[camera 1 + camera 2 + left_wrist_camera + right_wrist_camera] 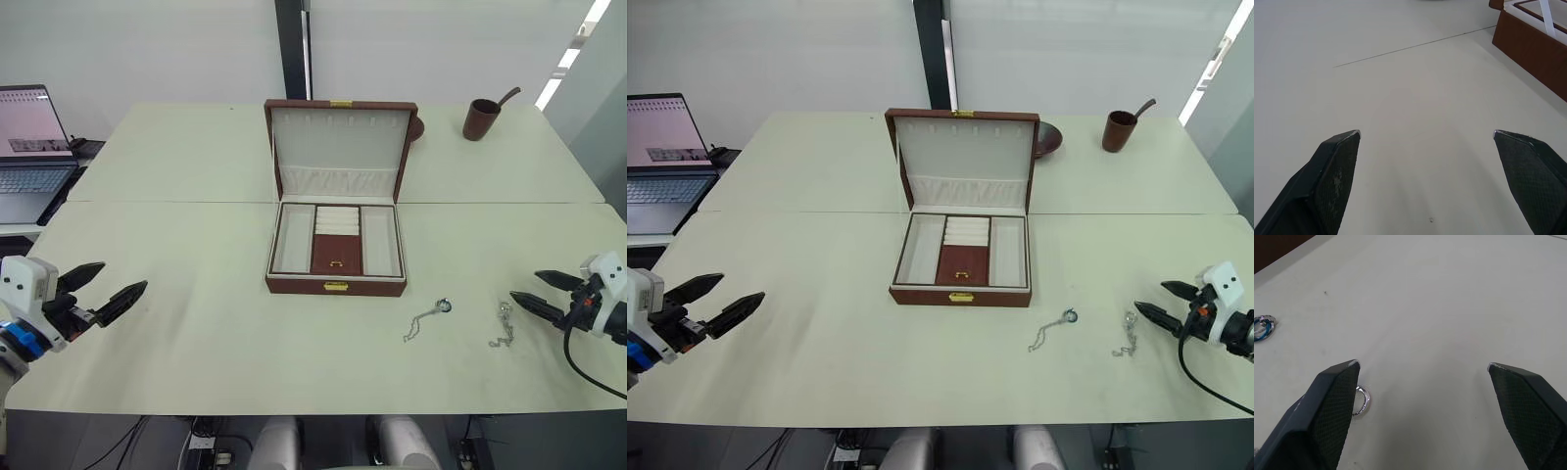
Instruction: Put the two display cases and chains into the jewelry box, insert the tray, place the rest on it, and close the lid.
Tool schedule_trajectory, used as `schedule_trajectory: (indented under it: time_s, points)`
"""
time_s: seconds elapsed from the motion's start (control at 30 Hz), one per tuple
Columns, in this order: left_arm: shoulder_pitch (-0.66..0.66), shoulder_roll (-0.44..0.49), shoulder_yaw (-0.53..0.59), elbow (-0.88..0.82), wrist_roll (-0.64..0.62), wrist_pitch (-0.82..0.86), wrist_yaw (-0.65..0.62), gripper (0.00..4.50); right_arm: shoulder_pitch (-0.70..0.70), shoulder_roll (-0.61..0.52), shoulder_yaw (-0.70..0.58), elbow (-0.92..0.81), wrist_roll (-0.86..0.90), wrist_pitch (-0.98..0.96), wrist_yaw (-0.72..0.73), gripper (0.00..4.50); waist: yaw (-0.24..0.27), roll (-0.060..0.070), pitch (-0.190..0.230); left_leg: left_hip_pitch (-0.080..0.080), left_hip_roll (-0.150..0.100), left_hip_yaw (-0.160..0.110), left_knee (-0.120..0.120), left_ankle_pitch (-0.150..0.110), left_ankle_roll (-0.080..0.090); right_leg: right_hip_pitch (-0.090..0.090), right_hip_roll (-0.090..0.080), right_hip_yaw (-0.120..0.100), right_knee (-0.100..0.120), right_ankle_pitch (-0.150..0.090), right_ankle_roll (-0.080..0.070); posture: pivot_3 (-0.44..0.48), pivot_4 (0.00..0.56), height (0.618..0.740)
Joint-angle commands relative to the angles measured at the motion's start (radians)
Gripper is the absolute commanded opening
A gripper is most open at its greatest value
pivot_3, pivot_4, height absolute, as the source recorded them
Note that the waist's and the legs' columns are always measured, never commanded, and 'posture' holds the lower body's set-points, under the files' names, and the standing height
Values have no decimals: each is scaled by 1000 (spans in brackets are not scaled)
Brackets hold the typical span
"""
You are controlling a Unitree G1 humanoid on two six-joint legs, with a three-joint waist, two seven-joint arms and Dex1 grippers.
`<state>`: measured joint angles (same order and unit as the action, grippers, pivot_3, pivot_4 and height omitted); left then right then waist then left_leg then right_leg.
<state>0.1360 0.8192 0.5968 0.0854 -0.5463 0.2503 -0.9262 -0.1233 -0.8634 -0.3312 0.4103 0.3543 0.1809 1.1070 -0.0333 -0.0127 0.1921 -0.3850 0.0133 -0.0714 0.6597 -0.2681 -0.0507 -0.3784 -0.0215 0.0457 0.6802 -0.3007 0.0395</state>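
the left gripper (106,286) hangs spread over bare table (196,323) at the near left, well apart from everything. the jewelry box (336,240) sits mid-table, lid up, ready for loading. two chains, one with a blue pendant (427,318) and one plain (503,326), lie near right. the right gripper (535,290) is spread just beside the plain one, likely to pick it.

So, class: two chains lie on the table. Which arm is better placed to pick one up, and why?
The right. Its open end effector sits just beside the plain chain; the left end effector waits far across the table, beyond the jewelry box.
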Motion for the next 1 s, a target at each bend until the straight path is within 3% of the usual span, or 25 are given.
schedule_trajectory:
  time_s: [0.03,0.73,0.83,1.0]
  points:
    - [-5,-5,15,-11,5,-21,4,4500,-4,-26,-34,24,1,-29,-6,4435,1,0,0,0,0,0,0,0,0,0,0,0,0,0,0,0,150,740]
    - [-23,-17,17,15,24,-37,1,4500,-37,-28,-22,84,-14,-60,-12,4435,1,0,0,0,0,0,0,0,0,0,0,0,0,0,0,0,150,740]
    - [-22,-18,15,9,22,-34,0,4500,-32,-27,-30,62,-3,-45,-14,4435,1,0,0,0,0,0,0,0,0,0,0,0,0,0,0,0,150,740]
    - [-6,-28,-48,-92,8,-16,-37,4500,15,-2,-100,-124,120,114,-41,4435,2,0,0,0,0,-1,0,0,0,0,0,0,0,0,0,0,150,740]
